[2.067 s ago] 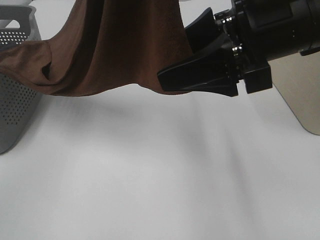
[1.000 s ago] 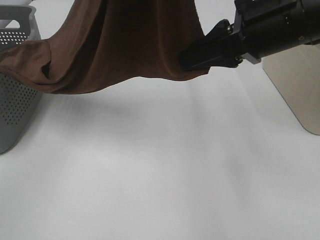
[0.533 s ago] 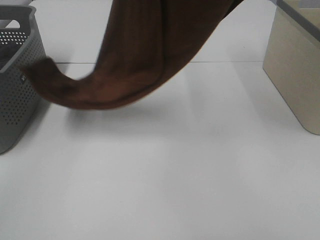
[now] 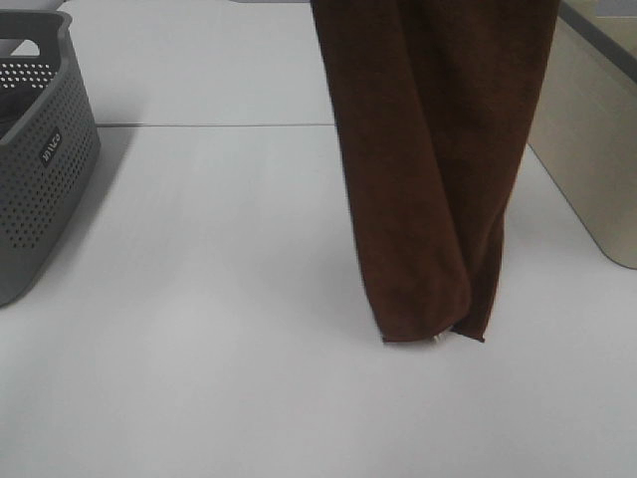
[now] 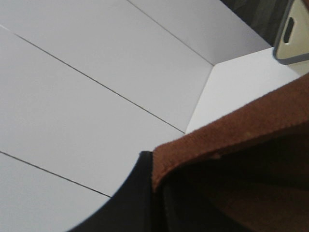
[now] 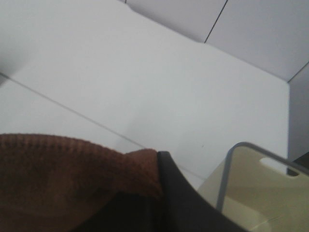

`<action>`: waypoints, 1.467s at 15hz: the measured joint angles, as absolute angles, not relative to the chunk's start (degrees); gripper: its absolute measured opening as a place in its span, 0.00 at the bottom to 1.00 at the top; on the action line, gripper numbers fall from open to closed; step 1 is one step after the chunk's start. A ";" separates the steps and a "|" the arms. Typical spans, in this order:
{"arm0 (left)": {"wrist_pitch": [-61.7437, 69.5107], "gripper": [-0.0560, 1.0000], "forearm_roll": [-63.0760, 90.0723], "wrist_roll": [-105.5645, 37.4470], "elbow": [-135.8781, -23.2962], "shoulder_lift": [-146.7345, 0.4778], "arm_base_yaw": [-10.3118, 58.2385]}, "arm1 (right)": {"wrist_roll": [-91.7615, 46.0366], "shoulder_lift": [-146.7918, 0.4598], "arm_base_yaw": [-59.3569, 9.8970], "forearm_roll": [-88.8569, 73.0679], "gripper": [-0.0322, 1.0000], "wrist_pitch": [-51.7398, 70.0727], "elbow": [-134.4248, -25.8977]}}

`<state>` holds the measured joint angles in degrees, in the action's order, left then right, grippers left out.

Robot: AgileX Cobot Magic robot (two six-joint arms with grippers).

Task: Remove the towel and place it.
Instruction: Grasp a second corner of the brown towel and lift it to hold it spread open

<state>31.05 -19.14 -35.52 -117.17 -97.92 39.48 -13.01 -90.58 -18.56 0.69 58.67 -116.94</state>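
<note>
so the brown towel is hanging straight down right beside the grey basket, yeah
Not quite. The towel does hang straight down, but it hangs beside the beige bin on the right, well apart from the grey basket on the left. The exterior high view shows it.

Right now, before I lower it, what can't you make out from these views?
Grips: in both wrist views the towel drapes over the left hand and the right hand, so the fingers are partly hidden, but both hands are shut on it.
Exterior high: the top edge cuts off the towel's top and both hands.
Whether the towel's bottom touches the table: cannot tell.
Inside of the beige bin: cut off by the right edge.
</note>
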 joint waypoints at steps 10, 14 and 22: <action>-2.58 0.05 -19.25 -35.52 -117.17 -105.77 26.53 | -10.14 -100.55 -18.56 4.98 0.04 19.14 -119.52; -19.54 0.05 -18.56 -33.12 -117.97 -113.50 21.08 | -9.63 -107.83 -18.56 4.58 0.04 10.71 -123.47; -17.25 0.05 -17.65 -25.90 -151.49 -134.70 17.76 | -8.82 -117.06 -18.56 3.27 0.04 10.14 -132.47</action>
<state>-17.25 -17.65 -25.90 -151.49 -134.70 17.76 -8.82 -117.06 -18.56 3.27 10.14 -132.47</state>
